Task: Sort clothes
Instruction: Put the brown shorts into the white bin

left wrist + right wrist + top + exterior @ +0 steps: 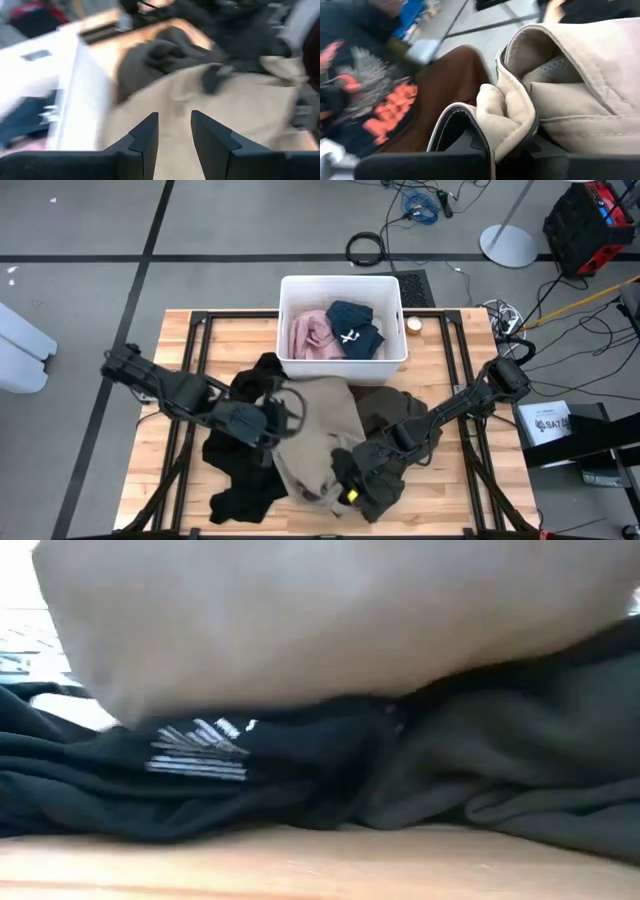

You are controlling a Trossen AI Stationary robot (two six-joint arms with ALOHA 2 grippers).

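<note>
A: Which step is this?

B: Lifting the tan garment out of the pile, I'd judge. Nearest the desk's front edge, the right tool is clenched on a fold of its hem. The left tool hangs over its top edge, fingers parted, gripping nothing.

A: And the other clothes?

B: Black and olive ones lie under and beside it. Farther back, 2 sit in the white bin: pink and blue.

A: Next?

B: Probably the right tool lets go of the tan, then both gather or fold it over the pile.

No legible text; white print on black garment unreadable.
</note>
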